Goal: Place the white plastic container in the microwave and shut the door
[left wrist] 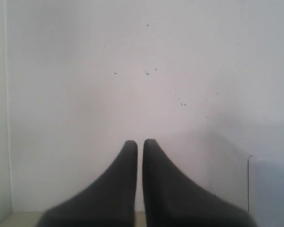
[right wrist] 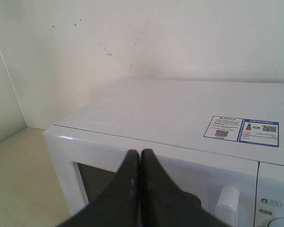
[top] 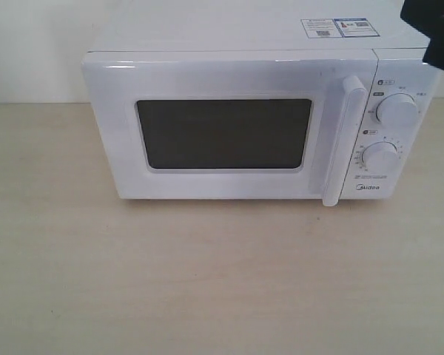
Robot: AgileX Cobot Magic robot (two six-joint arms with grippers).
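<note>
1. The microwave (top: 229,44) stands on the pale wood-grain tabletop (top: 207,274) with its back near a white wall. It fills the upper middle of the exterior view.
2. Its door (top: 222,78) is shut, flush with the front. The dark window (top: 223,134) sits in the middle of the door, and nothing can be made out through it.
3. The long white bar handle (top: 342,140) runs upright at the window's 3 o'clock.
4. The control panel lies at 3 o'clock of the handle, with the upper knob (top: 397,110) at 12 o'clock of the lower knob (top: 381,157).
5. The brand word "Midea" (top: 368,188) reads in grey at 6 o'clock of the lower knob. The small marks and scales around both knobs are too fine to read.
6. Two stickers (top: 335,27) lie side by side on the top, toward 1 o'clock of the casing. Both carry QR codes, and one has a blue border. Their print is too small to read.
7. Right jaws: the two dark tips are pressed together with nothing between them. They hang up near the panel-side top corner and apart from the casing. The stickers (right wrist: 240,129) and the handle's top (right wrist: 227,201) show beyond them.
8. In the exterior view a dark part of the right arm (top: 433,29) shows at 1 o'clock, over the panel-side top corner.
9. Left jaws: the tips stand nearly touching, with a thin slit and nothing held. They face the speckled white wall (left wrist: 132,71), away from the door.
</note>
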